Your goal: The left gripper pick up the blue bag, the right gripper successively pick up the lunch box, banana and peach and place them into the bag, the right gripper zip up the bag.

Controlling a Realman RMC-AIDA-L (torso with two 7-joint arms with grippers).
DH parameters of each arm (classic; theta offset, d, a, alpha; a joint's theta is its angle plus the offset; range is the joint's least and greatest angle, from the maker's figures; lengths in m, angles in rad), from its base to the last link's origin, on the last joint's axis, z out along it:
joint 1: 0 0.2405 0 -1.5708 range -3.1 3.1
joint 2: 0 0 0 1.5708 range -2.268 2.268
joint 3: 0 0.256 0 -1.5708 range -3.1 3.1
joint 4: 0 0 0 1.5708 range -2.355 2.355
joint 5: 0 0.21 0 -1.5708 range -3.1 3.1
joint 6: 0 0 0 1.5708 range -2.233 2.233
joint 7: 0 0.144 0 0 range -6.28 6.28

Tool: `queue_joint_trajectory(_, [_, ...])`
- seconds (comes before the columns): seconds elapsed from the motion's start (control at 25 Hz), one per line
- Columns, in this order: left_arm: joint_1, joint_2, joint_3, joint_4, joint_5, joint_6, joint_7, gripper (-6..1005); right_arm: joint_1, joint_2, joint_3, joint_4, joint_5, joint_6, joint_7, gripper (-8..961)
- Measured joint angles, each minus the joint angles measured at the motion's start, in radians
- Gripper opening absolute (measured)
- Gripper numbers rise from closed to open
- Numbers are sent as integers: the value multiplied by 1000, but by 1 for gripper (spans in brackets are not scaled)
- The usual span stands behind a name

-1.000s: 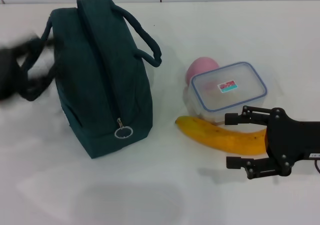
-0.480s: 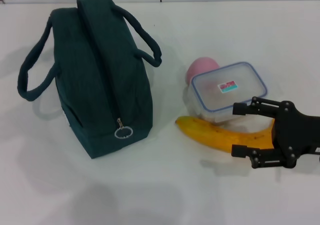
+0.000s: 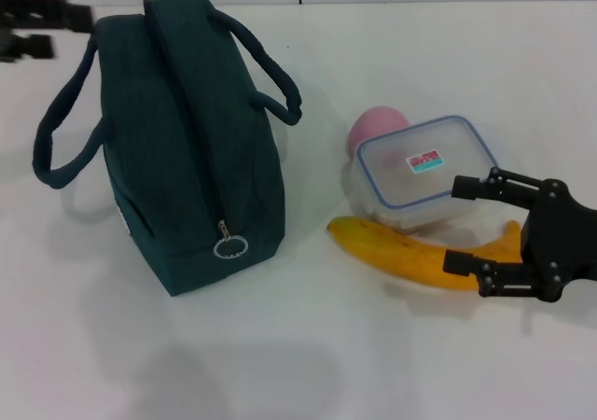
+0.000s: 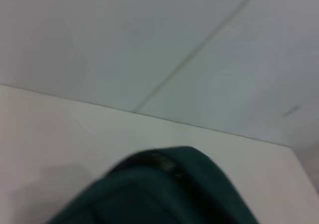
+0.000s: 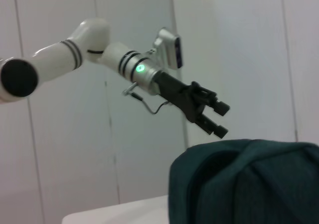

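The blue bag [image 3: 182, 140] is stood upright on the white table [image 3: 308, 364], toward its left edge, zipped closed, with the ring pull hanging at the near end and both handles drooped to either side. The banana [image 3: 410, 257] is laid near the right edge, its far end lying below the raised right gripper [image 3: 471, 224], which is held open and grasps nothing; one finger is seen over the lunch box's near corner, the other just in front of the banana. The lunch box [image 3: 424, 168] is set just behind the banana, touching it. The peach [image 3: 375, 126] is tucked against the box's far left corner. The left gripper [image 3: 42, 26] is poised at the far left corner, beside the bag's top and apart from its handles, fingers spread and empty
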Motion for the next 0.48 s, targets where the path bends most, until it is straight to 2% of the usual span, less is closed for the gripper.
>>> queue_joint_trajectory(0.12, [4, -41, 14, 18, 5, -2, 29, 875, 0, 0, 7, 6, 1, -8, -21, 841])
queue_joint_trajectory(0.28, [-1, -66, 61, 15, 67, -6, 29, 874, 3, -1, 7, 7, 1, -9, -35, 841])
queue_joint_trajectory(0.48, [-16, -88, 65, 13, 148, -22, 40, 874, 0, 1, 8, 28, 5, -6, -69, 841])
